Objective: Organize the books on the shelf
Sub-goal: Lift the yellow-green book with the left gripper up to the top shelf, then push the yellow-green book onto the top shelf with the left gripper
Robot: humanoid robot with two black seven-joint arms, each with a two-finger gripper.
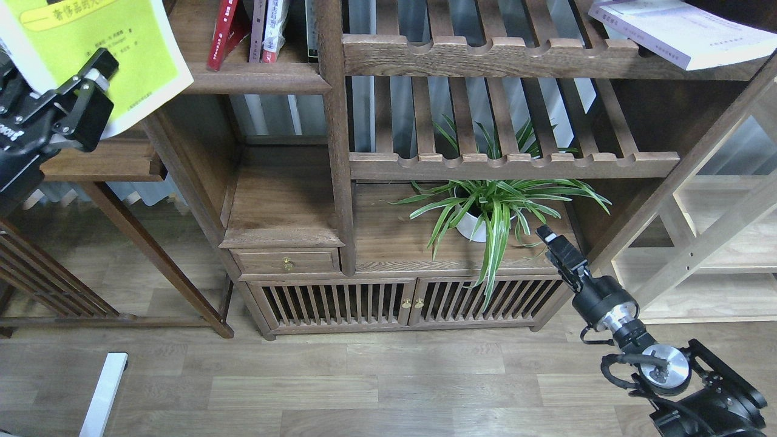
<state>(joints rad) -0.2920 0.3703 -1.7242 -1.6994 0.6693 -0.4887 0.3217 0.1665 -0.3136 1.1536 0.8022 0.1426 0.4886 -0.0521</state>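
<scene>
A glossy paper cover is shown by the yellow-white book (115,42); matt, grained dark wood by the shelf (255,77); matt black plastic by the left gripper (79,97)

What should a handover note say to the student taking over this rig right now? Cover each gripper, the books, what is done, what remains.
Left gripper: shut on the yellow-white book, held up at far left, clear of the shelf.
Right gripper: low beside the plant, holding nothing; open or shut cannot be told.
Done: red book stands on the shelf.
Left: shelve the yellow-white book and the pale book lying on the slatted rack.
</scene>
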